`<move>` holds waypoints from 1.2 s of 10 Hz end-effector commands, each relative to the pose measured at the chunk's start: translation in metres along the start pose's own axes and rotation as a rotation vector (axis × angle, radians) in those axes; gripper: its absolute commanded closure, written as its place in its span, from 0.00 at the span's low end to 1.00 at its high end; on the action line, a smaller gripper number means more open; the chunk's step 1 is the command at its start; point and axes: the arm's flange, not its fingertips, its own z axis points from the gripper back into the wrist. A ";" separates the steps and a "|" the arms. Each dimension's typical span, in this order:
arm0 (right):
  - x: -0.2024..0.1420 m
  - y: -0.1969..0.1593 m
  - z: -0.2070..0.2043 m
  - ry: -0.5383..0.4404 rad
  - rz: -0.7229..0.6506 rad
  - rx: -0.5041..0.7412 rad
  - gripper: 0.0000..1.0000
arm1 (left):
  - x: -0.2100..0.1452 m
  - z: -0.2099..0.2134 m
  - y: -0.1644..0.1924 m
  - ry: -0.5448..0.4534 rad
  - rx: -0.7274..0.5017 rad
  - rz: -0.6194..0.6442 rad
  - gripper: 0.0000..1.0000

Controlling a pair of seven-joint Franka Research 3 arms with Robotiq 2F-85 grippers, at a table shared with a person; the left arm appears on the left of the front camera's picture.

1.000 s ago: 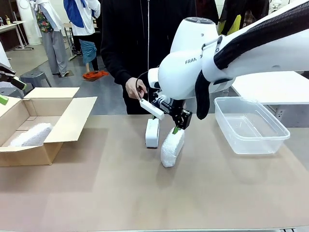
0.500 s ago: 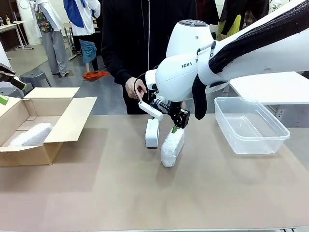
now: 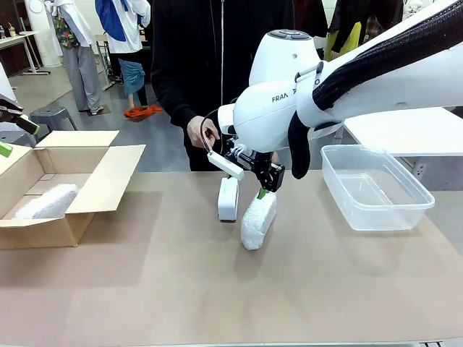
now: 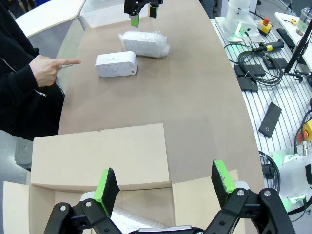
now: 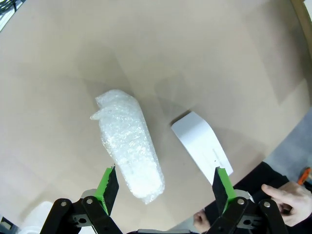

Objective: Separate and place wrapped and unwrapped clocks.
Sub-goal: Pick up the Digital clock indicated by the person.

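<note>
Hovering over the bubble-wrapped clock with the right gripper, green pads spread wide, pinching nothing. Lying tilted near the middle of the brown tabletop, just beside the bare white clock, a strip of table between the two.

Probably light for its bulk: soft, springy, rather slippery skin over a stiff core. Best taken across the narrow width around the middle, squeezing through the give of the wrap down to the hard body, not at the loose bunched end. Bare clock likely rigid, smooth and prone to slip; best gripped across its two long flat sides, sparing the face.

Resting inside the open cardboard box on the robot's left, a second wrapped bundle. Above that box, the left gripper, fingers likewise wide apart and empty. On the right, a clear plastic tub, nothing visible in it.

Cannot make out the bare clock's dark face, nor anything under the wrap. Slightly overlapping the clocks' far ends in the front view, the right gripper's fingertips and wrist camera. Person's hand pointing roughly toward the bare clock; exact target unclear.
</note>
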 end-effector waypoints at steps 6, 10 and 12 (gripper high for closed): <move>0.008 -0.070 -0.010 0.102 0.044 0.010 0.00 | -0.001 0.001 -0.001 -0.007 -0.003 -0.017 0.00; 0.019 -0.120 -0.032 0.159 0.109 0.083 0.00 | -0.001 0.001 -0.001 -0.007 -0.003 -0.017 0.00; 0.017 -0.128 -0.045 0.156 0.146 0.139 0.00 | -0.001 0.001 -0.001 -0.007 -0.003 -0.017 0.00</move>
